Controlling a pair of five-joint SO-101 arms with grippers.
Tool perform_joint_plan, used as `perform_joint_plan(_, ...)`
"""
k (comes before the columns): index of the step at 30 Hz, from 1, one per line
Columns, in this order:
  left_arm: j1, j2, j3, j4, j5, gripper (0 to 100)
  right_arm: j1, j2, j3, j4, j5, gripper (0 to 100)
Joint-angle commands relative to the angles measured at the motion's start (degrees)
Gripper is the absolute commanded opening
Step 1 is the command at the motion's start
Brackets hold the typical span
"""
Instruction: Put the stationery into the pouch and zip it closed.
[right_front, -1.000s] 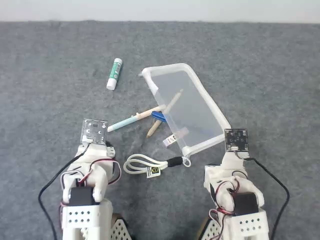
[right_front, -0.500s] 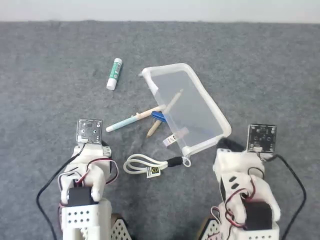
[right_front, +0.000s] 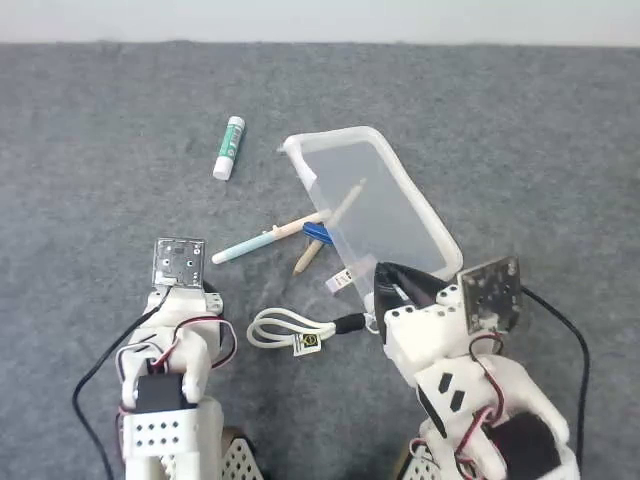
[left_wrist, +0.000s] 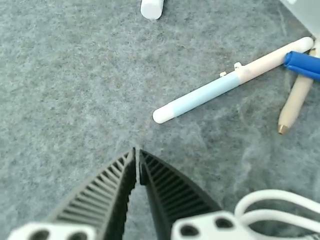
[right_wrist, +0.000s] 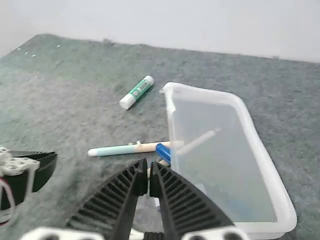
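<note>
Pouch (right_front: 375, 215): translucent, white zip border, lies flat mid-table on the grey mat (right_front: 520, 120), set at a slant. Pencil (right_front: 305, 258) lies partly under the pouch's long borderless edge. Pale blue pen (right_front: 262, 240) and a blue piece (right_front: 316, 233) meet that edge. Glue stick (right_front: 229, 147) well apart, farther out. White cord loop (right_front: 280, 328) just beside the pouch's near corner.

Judgement: pouch light and floppy, likely to slide on the mat; take it by the stiffer border or the cord. Pens light, rigid, round, will roll; pinch across mid-barrel.

Right gripper (right_wrist: 149, 170): fingers together, holding nothing, over the pouch's near corner. Left gripper (left_wrist: 137, 155): fingers together, empty, near the pen's blue end
</note>
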Motion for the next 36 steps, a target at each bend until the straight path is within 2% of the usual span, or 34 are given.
perform_joint_plan(1,0.1,-0.9,-3.3,-1.2,0.1,1,-3.1,9.6,-11.0,4.0,-1.9,1.0)
perform_joint_plan(5,0.1,-0.9,-3.3,-1.2,0.1,1,-6.3,21.8,-16.2,9.7,-5.7,2.7)
perform_joint_plan(11,0.1,-0.9,-3.3,-1.2,0.1,1,-9.1,35.9,-17.7,12.8,-13.7,17.2)
perform_joint_plan(18,0.1,-0.9,-3.3,-1.2,0.1,1,-13.6,47.6,-17.6,8.0,-19.5,17.2)
perform_joint_plan(29,0.1,-0.9,-3.3,-1.2,0.1,1,-13.9,70.5,-18.2,-2.9,-25.8,17.4)
perform_joint_plan(36,0.1,-0.9,-3.3,-1.2,0.1,1,-13.7,81.9,-22.0,-5.6,-30.0,17.4)
